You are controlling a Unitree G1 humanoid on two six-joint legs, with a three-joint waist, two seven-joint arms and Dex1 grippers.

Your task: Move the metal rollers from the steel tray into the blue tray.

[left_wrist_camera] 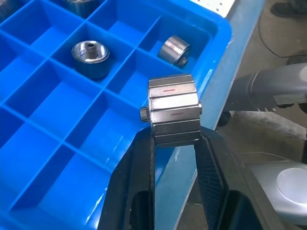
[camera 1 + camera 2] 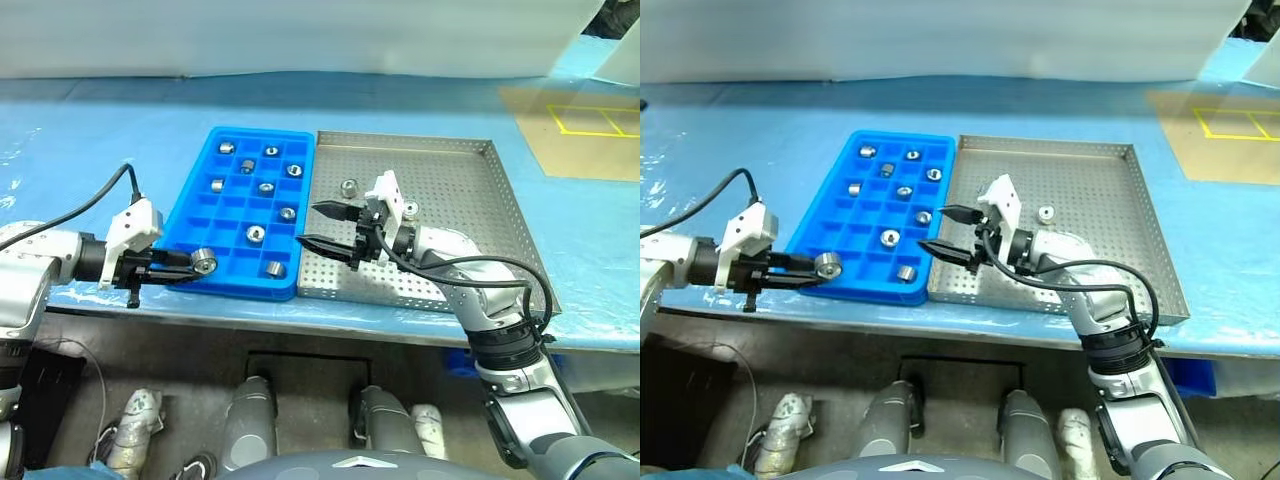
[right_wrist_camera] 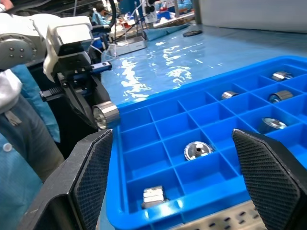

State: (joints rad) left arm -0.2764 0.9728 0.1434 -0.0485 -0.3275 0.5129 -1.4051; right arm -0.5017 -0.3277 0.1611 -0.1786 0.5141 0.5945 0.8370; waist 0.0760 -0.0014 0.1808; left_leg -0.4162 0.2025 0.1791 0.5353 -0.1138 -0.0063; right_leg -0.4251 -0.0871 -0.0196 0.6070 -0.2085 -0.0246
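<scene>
Blue tray (image 2: 190,215) near corner: left hand (image 2: 192,265) clamps roller (image 2: 205,261); right hand (image 2: 322,226) apart.

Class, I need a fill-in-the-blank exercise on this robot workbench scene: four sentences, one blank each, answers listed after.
1. The left gripper is shut on a metal ____.
2. The right gripper hangs with its jaws ____.
3. The blue tray lies on the robot's ____ side of the steel tray.
4. The steel tray's floor is pierced by rows of small ____.

Answers: roller; open; left; holes
</scene>
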